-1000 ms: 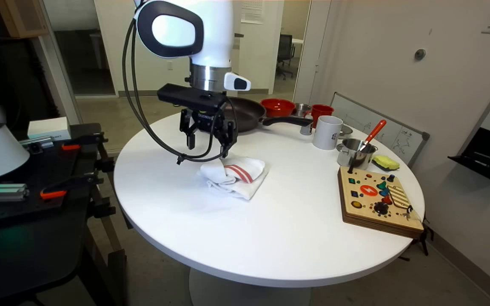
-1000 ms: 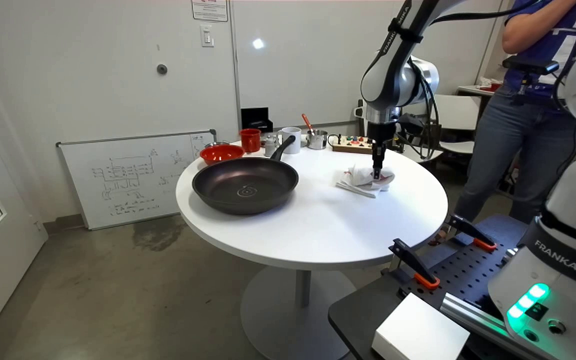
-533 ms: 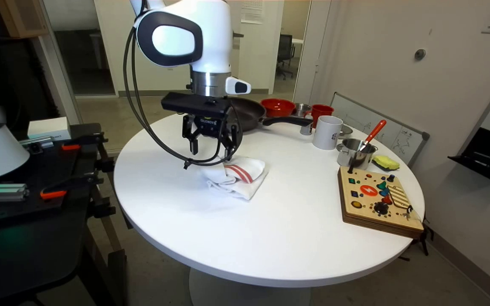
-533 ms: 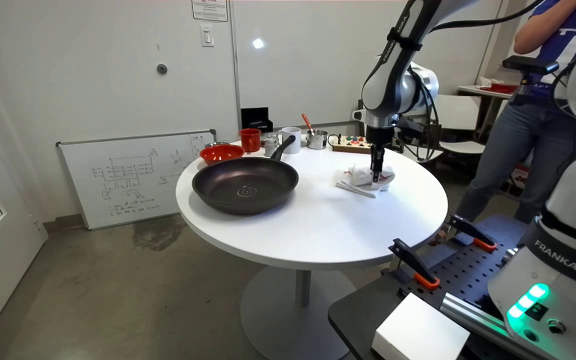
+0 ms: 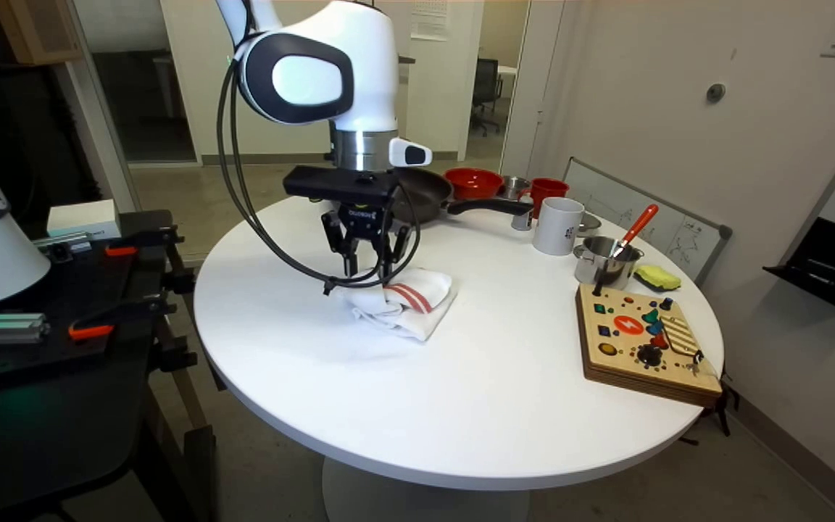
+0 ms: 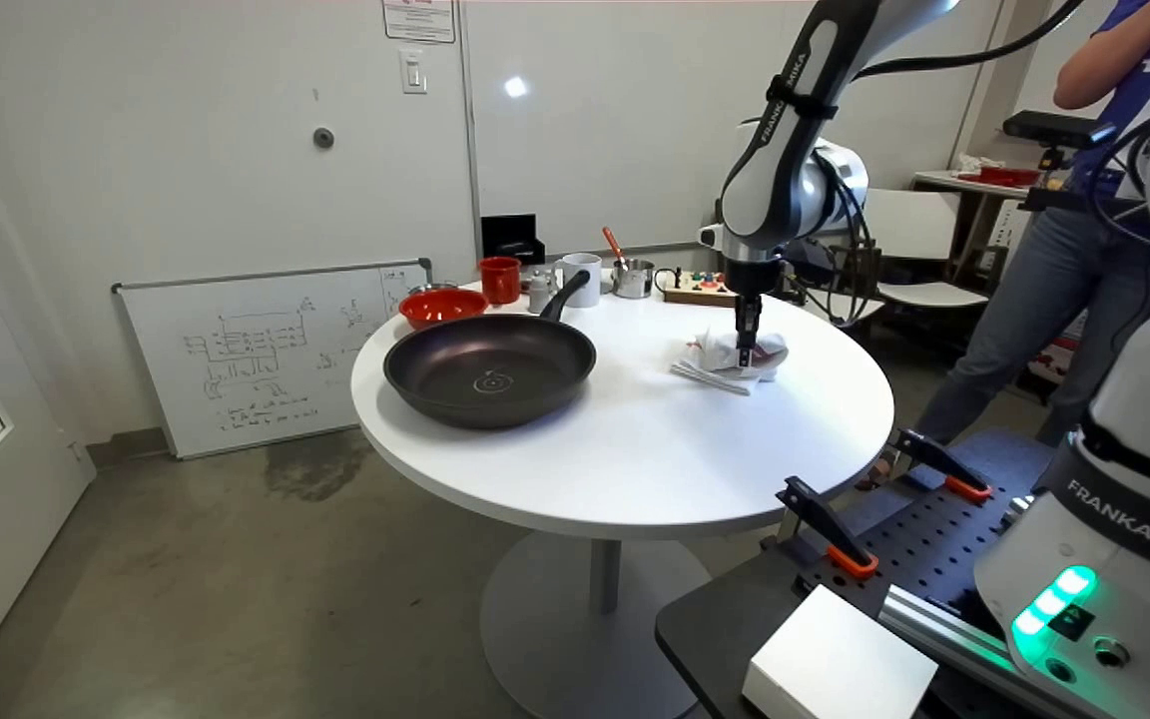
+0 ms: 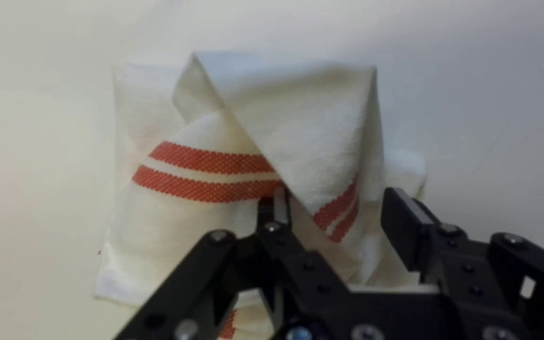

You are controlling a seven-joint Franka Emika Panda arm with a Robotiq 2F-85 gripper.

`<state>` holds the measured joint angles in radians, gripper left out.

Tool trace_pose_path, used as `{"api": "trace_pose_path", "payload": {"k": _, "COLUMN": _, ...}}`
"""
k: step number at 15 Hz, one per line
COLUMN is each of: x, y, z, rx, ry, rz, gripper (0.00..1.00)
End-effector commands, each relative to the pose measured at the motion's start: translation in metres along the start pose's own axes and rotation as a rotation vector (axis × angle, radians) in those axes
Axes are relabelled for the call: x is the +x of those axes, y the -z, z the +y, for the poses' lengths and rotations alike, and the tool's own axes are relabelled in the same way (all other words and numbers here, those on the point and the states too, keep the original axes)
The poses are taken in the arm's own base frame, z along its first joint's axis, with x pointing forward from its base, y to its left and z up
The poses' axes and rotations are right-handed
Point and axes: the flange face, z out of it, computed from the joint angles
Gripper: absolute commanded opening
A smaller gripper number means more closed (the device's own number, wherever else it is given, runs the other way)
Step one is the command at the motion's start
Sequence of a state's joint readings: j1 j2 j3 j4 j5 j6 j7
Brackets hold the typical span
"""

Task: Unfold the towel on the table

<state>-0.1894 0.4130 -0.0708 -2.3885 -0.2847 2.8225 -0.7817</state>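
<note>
Biggest thing by a mile is the table (image 5: 490, 406), round with a plain white top. Next is the Franka arm (image 6: 760, 195), reaching out over it with the wrist pointing pretty much straight down. Then there's the dark frying pan (image 6: 490, 369) near the rim, handle angled up, a pale round mark in its middle. The wooden board (image 5: 631, 344) with all the knobs and buttons lies at another stretch of the rim.

Now the towel (image 5: 410, 308): it's on the tabletop right under the gripper (image 7: 335, 198), bunched up and folded over on itself, so not spread out yet. In the wrist view a flap runs diagonally across a lower layer with two red stripes (the flap has a pair of its own near its lower corner).

Smaller stuff: a red bowl (image 6: 438, 312) just beside the pan, a white mug (image 5: 557, 228), a steel pot (image 5: 615, 274) with a red-handled utensil (image 5: 641, 223) leaning in it, a red mug (image 6: 500, 282), and a yellow sponge (image 5: 655, 277) right by the pot.

Tiniest bit is the fingertips (image 7: 402, 231): they're apart with a medium gap, and the towel's flap shows between them. One sits along the flap's slanted edge, but it's kinda blurry and I honestly can't tell whether either one touches the cloth.
</note>
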Motion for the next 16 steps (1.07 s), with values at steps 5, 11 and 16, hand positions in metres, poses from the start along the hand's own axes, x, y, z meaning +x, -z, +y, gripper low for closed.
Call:
{"api": "trace_pose_path", "payload": {"k": 5, "x": 0.031, "y": 0.019, "z": 0.04, "rx": -0.054, "ry": -0.124, "rz": -0.011, "gripper": 0.0}}
{"api": "trace_pose_path", "payload": {"k": 11, "x": 0.026, "y": 0.025, "z": 0.072, "rx": -0.126, "ry": -0.252, "rz": -0.094, "gripper": 0.02}}
{"api": "trace_pose_path", "payload": {"k": 16, "x": 0.012, "y": 0.036, "z": 0.1, "rx": -0.218, "ry": -0.441, "rz": -0.173, "gripper": 0.02}}
